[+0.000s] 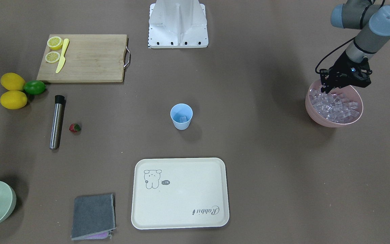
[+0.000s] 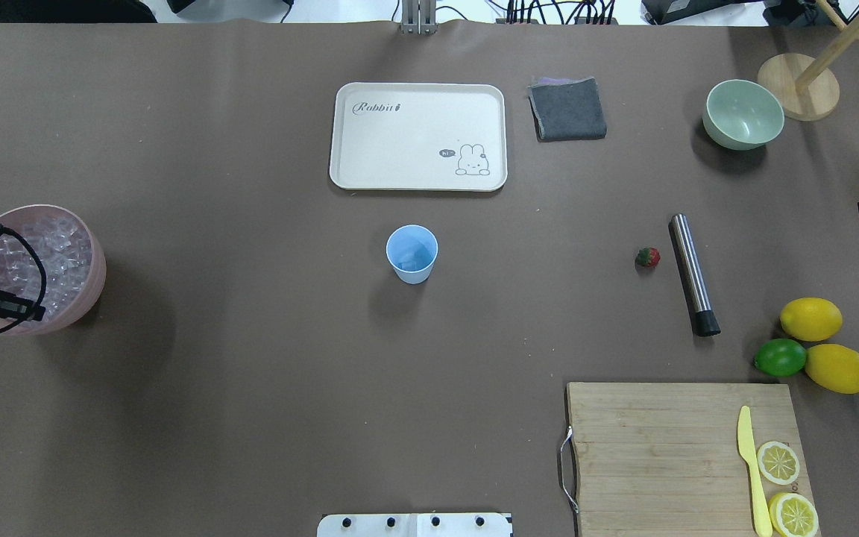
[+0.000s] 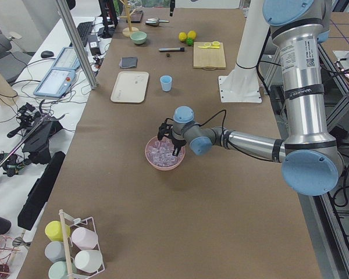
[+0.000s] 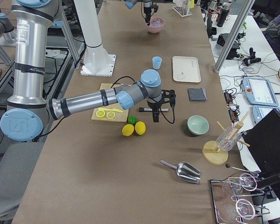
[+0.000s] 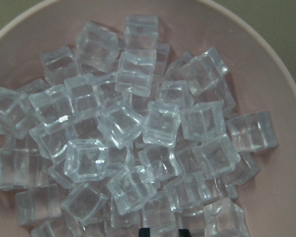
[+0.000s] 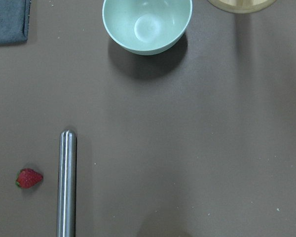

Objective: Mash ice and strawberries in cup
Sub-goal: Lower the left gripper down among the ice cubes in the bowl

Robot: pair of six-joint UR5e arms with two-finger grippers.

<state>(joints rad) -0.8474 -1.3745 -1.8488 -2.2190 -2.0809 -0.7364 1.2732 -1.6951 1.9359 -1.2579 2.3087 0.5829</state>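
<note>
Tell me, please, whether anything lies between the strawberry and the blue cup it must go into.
Nothing visible does: only bare table separates the strawberry from the cup. The metal rod lies on the strawberry's far side, away from the cup.

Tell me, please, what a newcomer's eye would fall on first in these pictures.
The pink bowl heaped with clear ice at the table's end on the robot's left stands out first, with the left gripper just over it. Next comes the light-blue cup alone at mid-table with ice inside, then the bright lemons and lime beside the cutting board on the robot's right.
</note>
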